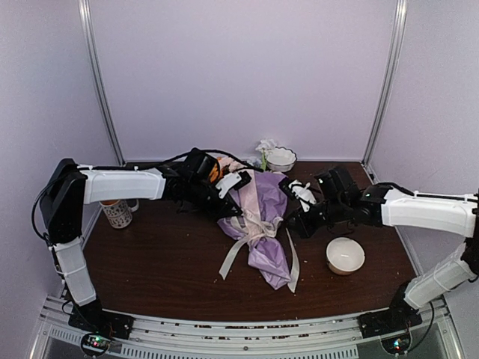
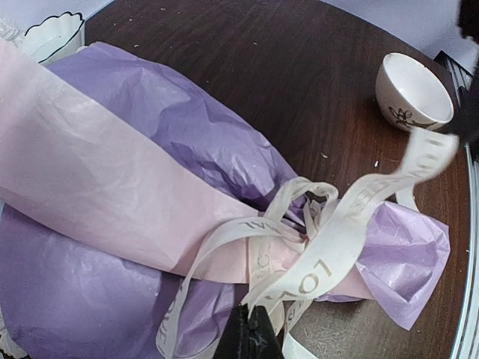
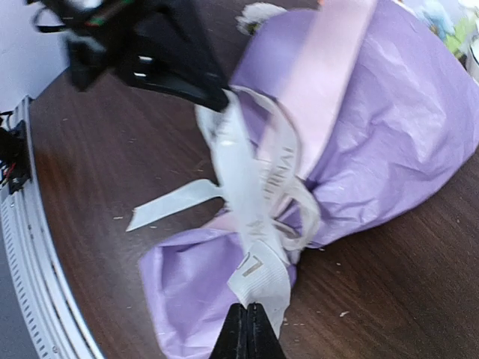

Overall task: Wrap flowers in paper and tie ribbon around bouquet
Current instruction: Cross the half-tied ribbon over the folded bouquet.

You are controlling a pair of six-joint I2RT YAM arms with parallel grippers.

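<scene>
top external: bouquet lying mid table, narrow end toward near edge, cream ribbon looped round its waist, tails trailing | left wrist: left gripper pinched shut on a ribbon strand, printed lettering readable, floral bowl beyond | right wrist: right gripper clamped on another strand, left gripper opposite

We see a dark wooden surface carrying the purple bouquet at its middle, with ribbon ends trailing toward the near edge. A patterned mug stands at the left, a white bowl at the near right, and a scalloped bowl at the far edge.
</scene>
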